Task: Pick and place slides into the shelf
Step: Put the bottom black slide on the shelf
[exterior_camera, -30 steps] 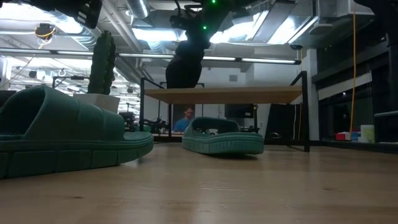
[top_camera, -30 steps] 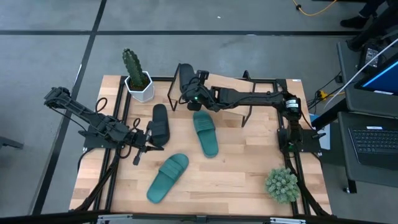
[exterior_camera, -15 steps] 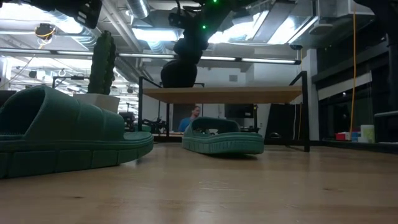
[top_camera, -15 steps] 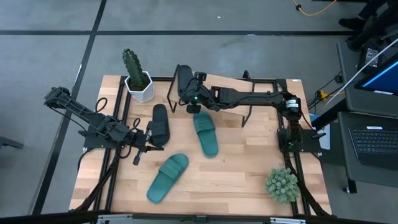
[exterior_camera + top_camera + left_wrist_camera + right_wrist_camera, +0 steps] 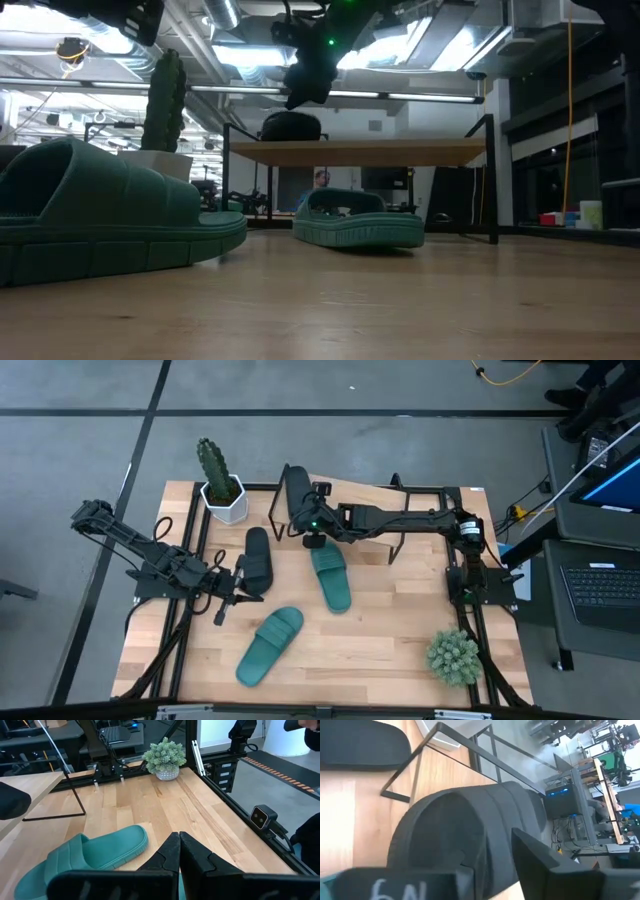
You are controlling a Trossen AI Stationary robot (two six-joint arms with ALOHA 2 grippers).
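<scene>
Right gripper point(image 5: 308, 523) hung above the left end of the shelf point(image 5: 420, 495), its fingers just opening, still around the strap of the black slide point(image 5: 297, 490). That slide lay flat on the shelf board, sole down, as the low view confirmed point(image 5: 291, 126), with the gripper point(image 5: 308, 80) poised just above it. In the right wrist view, the slide's wide strap point(image 5: 470, 830) filled the space ahead of one dark finger point(image 5: 555, 870).

Left gripper point(image 5: 228, 600) was held high over the table point(image 5: 400, 640), near the heel end of the second black slide point(image 5: 258, 558), which lay on the tabletop in front of the shelf. Its fingers point(image 5: 172, 855) were pressed together and held nothing.

Two teal slides lay on the table: one point(image 5: 330, 574) near the shelf's front edge, the other point(image 5: 270, 645) nearer the front of the table, angled. A potted cactus point(image 5: 221, 485) stood at the far left corner; a small bushy plant point(image 5: 453, 657) stood near the right front corner.
</scene>
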